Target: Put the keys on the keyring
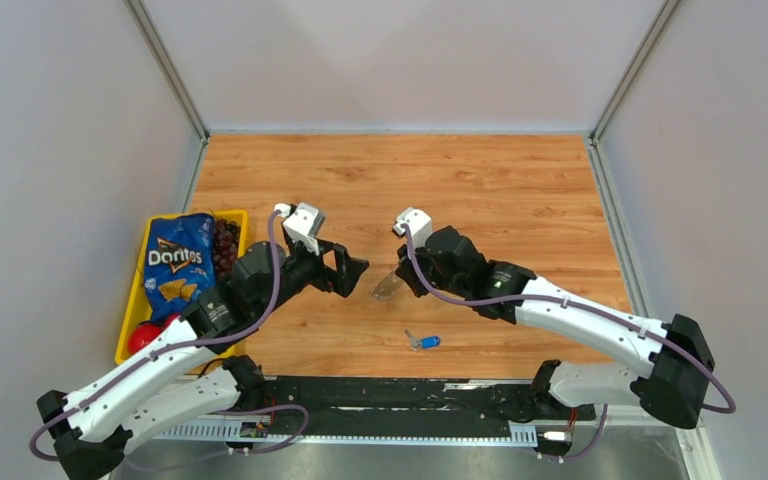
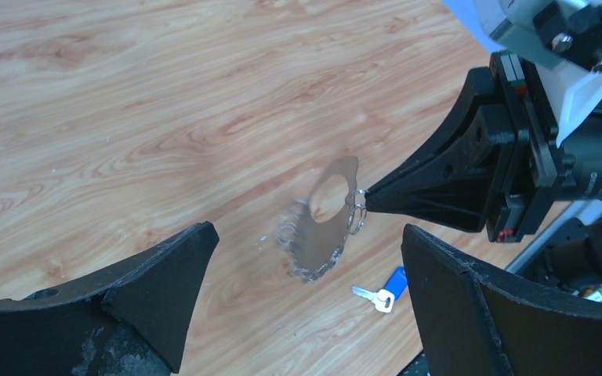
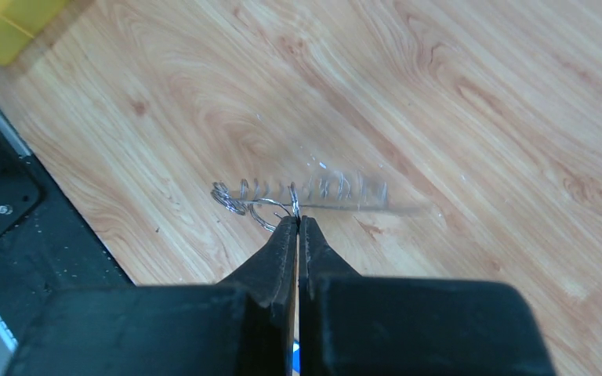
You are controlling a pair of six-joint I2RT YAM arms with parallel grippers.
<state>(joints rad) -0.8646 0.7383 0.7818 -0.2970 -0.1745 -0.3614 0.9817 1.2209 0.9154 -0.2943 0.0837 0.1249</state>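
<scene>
Silver fringed hoop keyring (image 2: 321, 227) hangs pinched in the right pincer (image 3: 299, 219); left pincer (image 1: 350, 270) gapes wide, empty; small blue-headed silver key (image 1: 423, 341) lies unthreaded on the counter (image 1: 520, 190).

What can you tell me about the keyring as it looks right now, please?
The keyring is a large, thin silver metal hoop with a fringe of small silver rings along its lower rim. It looks blurred in every view. The right gripper, shut, pinches its rim, and it seems to hang tilted above the wooden table. Nothing else touches it; the blue-headed key lies apart on the table.
</scene>
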